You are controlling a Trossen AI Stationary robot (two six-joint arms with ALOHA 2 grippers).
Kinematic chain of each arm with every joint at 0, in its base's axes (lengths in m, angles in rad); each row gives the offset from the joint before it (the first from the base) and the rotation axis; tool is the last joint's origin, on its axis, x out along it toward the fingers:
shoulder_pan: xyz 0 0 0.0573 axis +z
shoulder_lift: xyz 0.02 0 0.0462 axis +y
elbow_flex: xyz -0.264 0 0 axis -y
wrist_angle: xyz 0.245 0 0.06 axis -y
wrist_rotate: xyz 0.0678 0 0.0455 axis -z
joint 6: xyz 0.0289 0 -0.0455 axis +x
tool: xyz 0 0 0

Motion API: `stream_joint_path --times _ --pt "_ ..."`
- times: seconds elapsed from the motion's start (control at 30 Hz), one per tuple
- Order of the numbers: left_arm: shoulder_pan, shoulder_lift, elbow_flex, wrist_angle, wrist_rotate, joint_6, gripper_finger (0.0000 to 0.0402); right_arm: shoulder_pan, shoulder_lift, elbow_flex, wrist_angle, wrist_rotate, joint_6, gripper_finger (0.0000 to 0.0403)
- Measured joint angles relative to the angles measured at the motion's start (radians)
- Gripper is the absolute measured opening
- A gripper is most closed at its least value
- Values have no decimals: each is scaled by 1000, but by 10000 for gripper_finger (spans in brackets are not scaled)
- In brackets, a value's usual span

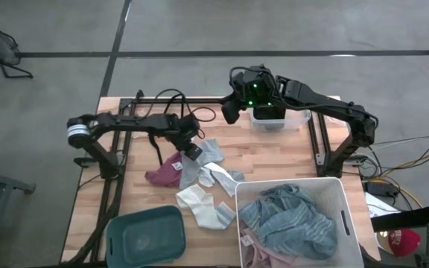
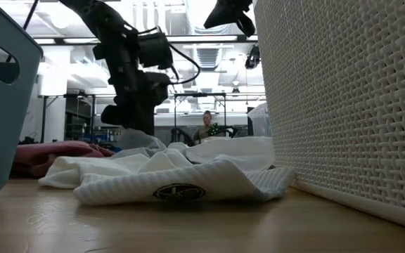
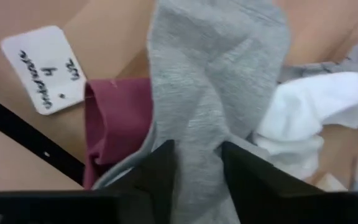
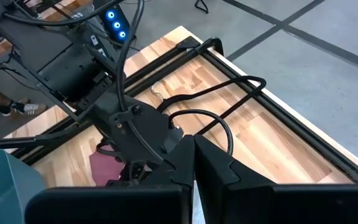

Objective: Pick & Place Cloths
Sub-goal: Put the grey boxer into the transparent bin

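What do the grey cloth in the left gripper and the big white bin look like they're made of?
The grey cloth looks like soft knit fabric, matte with a fine heathered texture and folds. The big white bin looks like hard moulded plastic, its wall showing a regular woven-look pattern.

1. In the high view the surface (image 1: 274, 152) fills the middle of the frame, with the loose cloths (image 1: 199, 182) piled at its centre.
2. A large basket (image 1: 345, 216) sits at the lower right of the surface, with more cloth (image 1: 285, 219) heaped in it.
3. A shallow bin (image 1: 146, 234) sits at the lower left, left of the basket.
4. A small container (image 1: 268, 117) stands at the upper middle edge, under the right arm.
5. The left gripper (image 1: 193, 152) is on the upper edge of the loose pile, its jaws around a sock (image 3: 213, 93).
6. The right gripper (image 1: 230, 113) hangs above the upper middle, just left of the container.
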Motion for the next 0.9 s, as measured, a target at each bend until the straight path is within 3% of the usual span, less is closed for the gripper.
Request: stream_joint_path --times 0.2,0.27,0.5,0.7,0.8,0.9 --pt "1 0 0 40 -6 72 25 0 0 0 0 0 -3 8" --pt "1 0 0 62 5 80 9 0 0 0 0 0 -3 8" --pt "1 -33 27 78 45 69 4 0 0 0 0 0 -3 8" --pt "1 -101 53 61 150 38 8 0 0 0 0 1 -3 8" --pt "-12 -118 52 48 145 15 25 0 0 0 0 1 -3 8" --pt "-24 -110 50 -11 58 13 54 0 0 0 0 7 -7 8"
